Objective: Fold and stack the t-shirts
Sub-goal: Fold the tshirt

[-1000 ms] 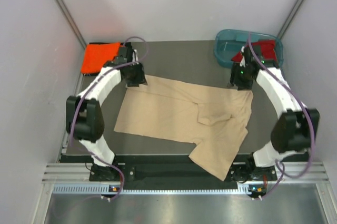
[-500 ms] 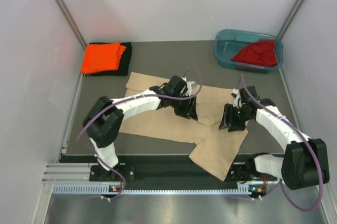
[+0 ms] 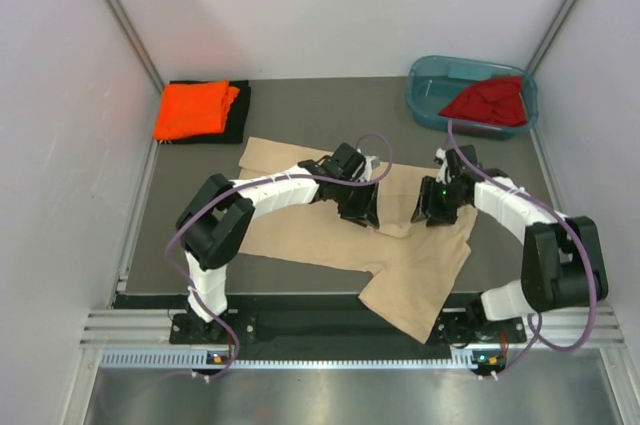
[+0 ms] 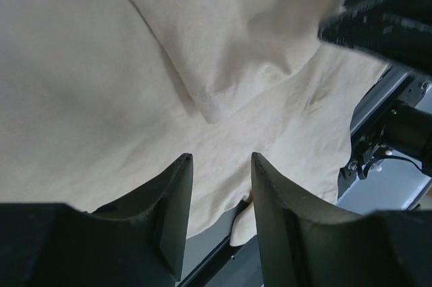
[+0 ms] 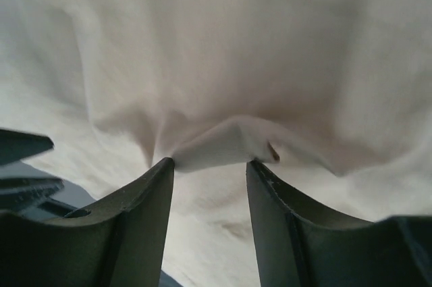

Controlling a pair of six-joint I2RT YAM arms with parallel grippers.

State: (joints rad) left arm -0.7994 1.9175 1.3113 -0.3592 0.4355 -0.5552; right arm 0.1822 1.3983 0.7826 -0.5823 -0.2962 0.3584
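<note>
Both jaws stand half open over the beige t-shirt (image 3: 300,235). The left jaws hold nothing; the right jaws straddle a raised fold (image 5: 216,145) near its middle. Pinch firmly before lifting.

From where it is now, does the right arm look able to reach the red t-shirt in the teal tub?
Probably yes. The red t-shirt lies uncovered in the teal tub, on the same side as the right arm, with nothing standing between them.
</note>
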